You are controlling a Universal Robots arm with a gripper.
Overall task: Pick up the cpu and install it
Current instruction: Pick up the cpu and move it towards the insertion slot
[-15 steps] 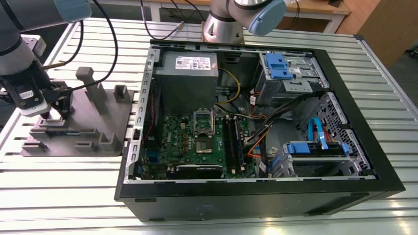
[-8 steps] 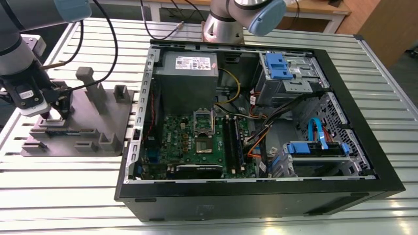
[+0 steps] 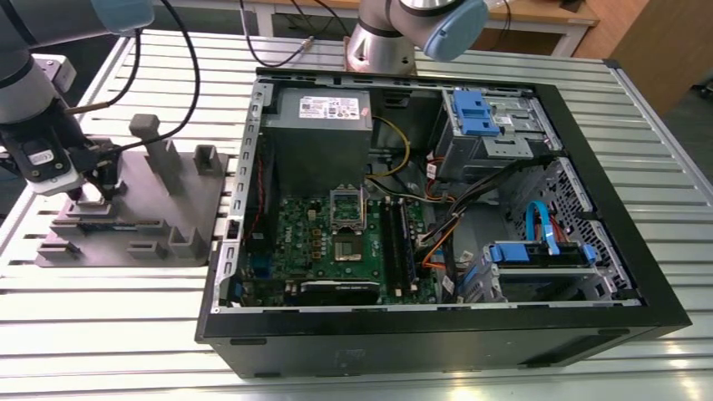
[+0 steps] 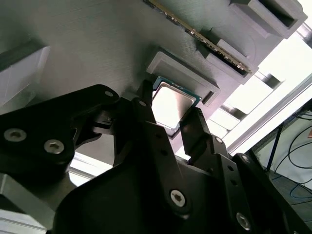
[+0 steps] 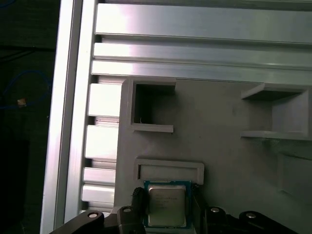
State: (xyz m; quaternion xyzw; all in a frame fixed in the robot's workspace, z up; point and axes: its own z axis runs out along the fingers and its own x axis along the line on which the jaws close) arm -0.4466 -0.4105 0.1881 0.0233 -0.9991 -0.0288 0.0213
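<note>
The cpu [image 4: 171, 103], a small square chip with a shiny metal top, lies between my two black fingers by a raised grey pocket of the fixture [image 5: 224, 126]. In both wrist views a finger [image 4: 146, 109] presses on each of its opposite edges. My gripper [image 3: 95, 196] is shut on the cpu [image 5: 165, 204] low over the grey plastic fixture [image 3: 134, 213] at the exterior view's left. Whether the chip is off the fixture's surface I cannot tell. The metal-framed socket [image 3: 346, 209] sits on the green motherboard inside the open computer case.
The black computer case [image 3: 446, 334] lies open on the slatted aluminium table [image 3: 100, 334]. Inside it are a power supply [image 3: 317, 113], drive bays with blue clips [image 3: 473, 113] and loose cables. Upright grey blocks [image 3: 150, 142] stand on the fixture near my gripper.
</note>
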